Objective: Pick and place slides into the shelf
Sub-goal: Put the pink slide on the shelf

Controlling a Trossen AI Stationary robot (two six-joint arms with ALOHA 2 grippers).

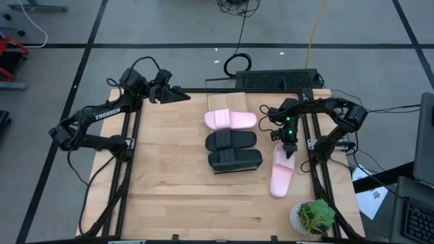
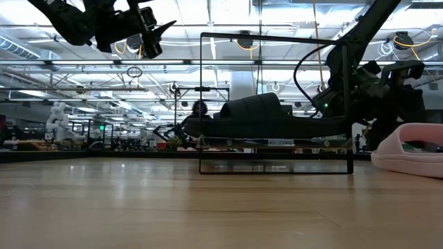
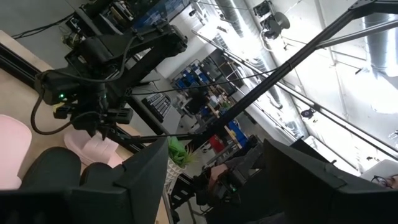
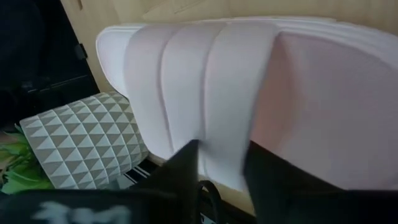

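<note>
High view shows my right gripper point(image 1: 290, 150) down at the near end of a pale pink slide point(image 1: 282, 173), which lies lengthwise along the right edge of the tabletop point(image 1: 176, 196), close beside the dark frame rail there. My right wrist view fills with that slide's broad strap point(image 4: 186, 87), and my two dark fingers point(image 4: 180, 168) sit parted with the strap's edge between them; I cannot tell whether they pinch it or only straddle it. Just past the slide's far end stands a potted plant point(image 1: 313, 217) in a grey patterned pot, at the table's front right corner, so room on that side is tight.

Toward the middle of the table three other slides lie side by side, crosswise: a pink one point(image 1: 230, 120) nearest the back, then two black ones point(image 1: 231, 141) point(image 1: 234, 160), each near the next. In the low view a black slide point(image 2: 266, 121) shows inside a thin dark rectangular frame point(image 2: 277, 104).

My left gripper point(image 1: 178, 94) hangs raised near the table's back left edge, well apart from every slide, its fingers point(image 3: 149, 180) spread and holding nothing. Bare wood stretches across the left half and the front of the table.
</note>
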